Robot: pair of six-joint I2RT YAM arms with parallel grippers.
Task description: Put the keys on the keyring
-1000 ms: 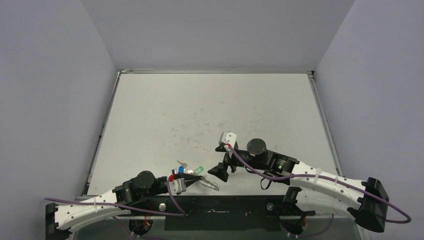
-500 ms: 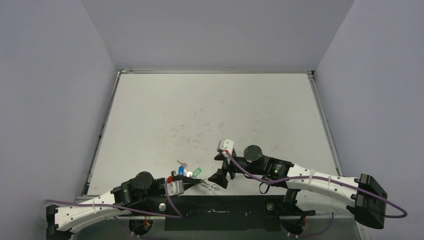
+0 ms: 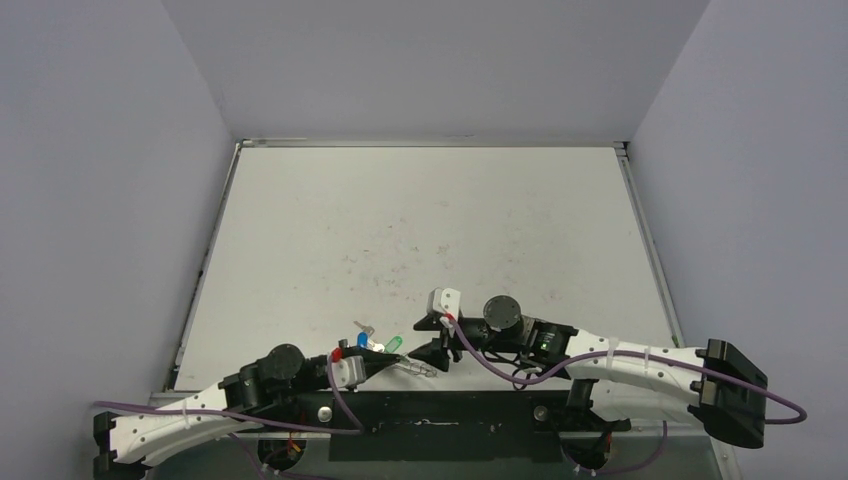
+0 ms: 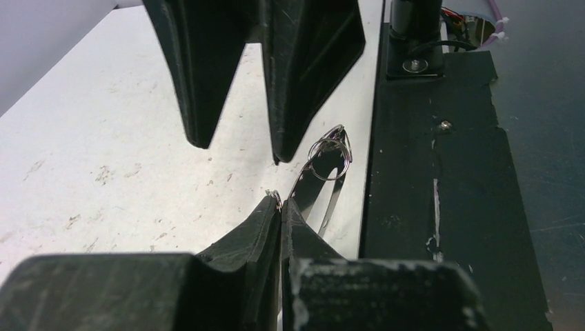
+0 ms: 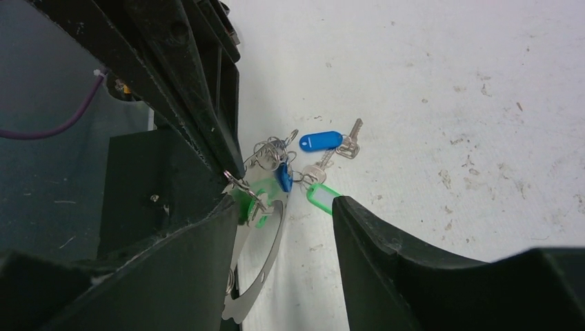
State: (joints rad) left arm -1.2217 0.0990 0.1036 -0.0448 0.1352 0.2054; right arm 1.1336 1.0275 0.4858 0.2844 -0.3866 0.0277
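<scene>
The keyring is a thin silvery band with small wire rings on its rim. My left gripper is shut on its edge, and holds it well above the table near the front edge. My right gripper is open around the band, which stands close to one finger; the other finger is well apart from it. The keys lie bunched by the ring: a blue-tagged key and a green-tagged key, its green tag mirrored in the band.
The black mounting strip runs along the table's near edge, right beside the keyring. A purple cable hangs over it. The scuffed white table stretches away behind both grippers.
My right arm has moved left and down onto the keyring, and its jaws have narrowed around the band. The left gripper has stayed shut and shifted slightly left.
</scene>
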